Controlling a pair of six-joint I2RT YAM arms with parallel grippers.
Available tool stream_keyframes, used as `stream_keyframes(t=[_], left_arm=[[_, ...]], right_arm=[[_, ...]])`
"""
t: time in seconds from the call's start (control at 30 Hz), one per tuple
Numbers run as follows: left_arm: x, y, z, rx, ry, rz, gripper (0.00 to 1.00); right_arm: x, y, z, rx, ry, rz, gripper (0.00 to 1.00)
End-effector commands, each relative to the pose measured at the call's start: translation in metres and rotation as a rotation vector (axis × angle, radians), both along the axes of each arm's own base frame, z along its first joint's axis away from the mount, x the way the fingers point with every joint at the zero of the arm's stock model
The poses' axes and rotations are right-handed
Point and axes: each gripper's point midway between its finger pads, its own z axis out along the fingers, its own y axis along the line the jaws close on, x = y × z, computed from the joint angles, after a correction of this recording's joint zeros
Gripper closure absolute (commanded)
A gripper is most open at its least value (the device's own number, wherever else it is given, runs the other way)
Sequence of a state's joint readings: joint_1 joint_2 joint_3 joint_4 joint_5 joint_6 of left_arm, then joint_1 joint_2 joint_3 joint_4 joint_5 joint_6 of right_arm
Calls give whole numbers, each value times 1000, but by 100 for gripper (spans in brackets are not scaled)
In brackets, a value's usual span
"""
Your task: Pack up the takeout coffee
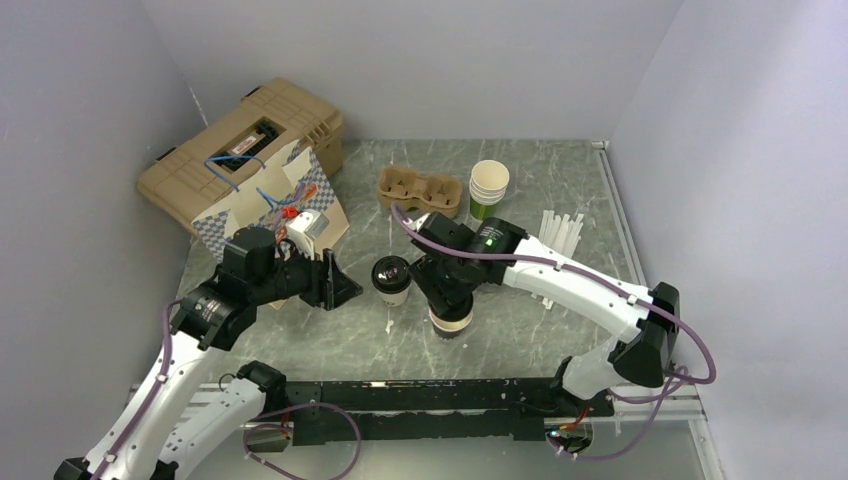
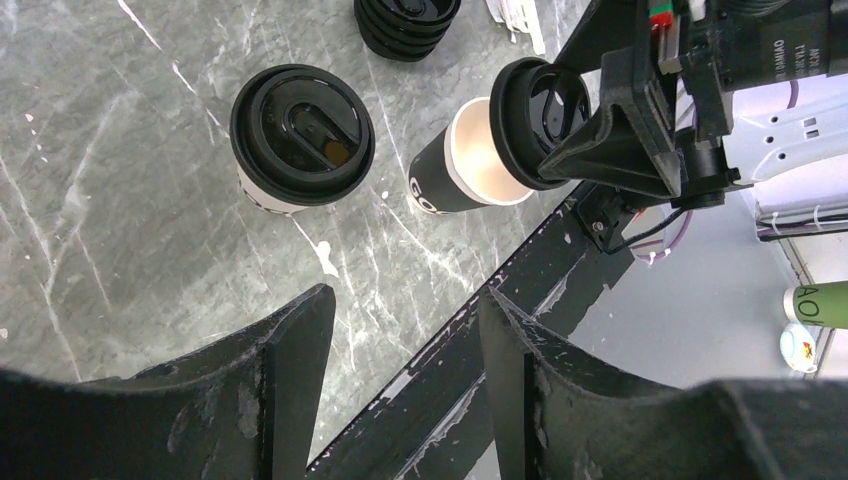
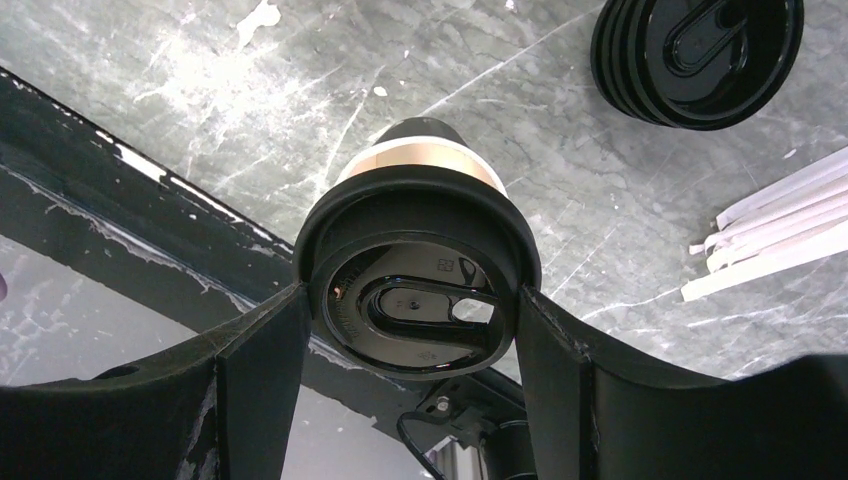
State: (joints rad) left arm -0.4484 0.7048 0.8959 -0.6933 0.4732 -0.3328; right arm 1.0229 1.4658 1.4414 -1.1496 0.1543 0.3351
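Got right gripper [image 3: 412, 300] clamped across a black lid [image 2: 540, 120] over the open cup [image 2: 470, 165] by the table's [image 1: 560, 175] near edge, left gripper [image 2: 405, 300] half open on nothing, takeout coffee [image 1: 392, 280] just beside; could seat crooked and topple both if pressed off-centre.

Lab test cell — plain white walls [image 1: 400, 60] box in my marbled table [image 1: 560, 180], my arms [image 1: 580, 285] bolted to its rail [image 1: 420, 395].

"GO" on dark lidless cup [image 2: 445, 185]
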Motion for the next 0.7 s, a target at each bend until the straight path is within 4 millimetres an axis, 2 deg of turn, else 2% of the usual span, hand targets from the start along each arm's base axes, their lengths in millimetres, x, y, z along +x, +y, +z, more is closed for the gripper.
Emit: stream_keyframes(t=[0.0, 0.3, 0.67], left_arm=[[3, -2, 12, -15, -62, -18, 40], [4, -2, 11, -13, -59, -18, 40], [4, -2, 9, -11, -53, -17, 40]], right_arm=[[-2, 3, -7, -6, 10, 38, 59], [-2, 4, -28, -34, 43, 50, 59], [1, 4, -40, -50, 57, 47, 59]])
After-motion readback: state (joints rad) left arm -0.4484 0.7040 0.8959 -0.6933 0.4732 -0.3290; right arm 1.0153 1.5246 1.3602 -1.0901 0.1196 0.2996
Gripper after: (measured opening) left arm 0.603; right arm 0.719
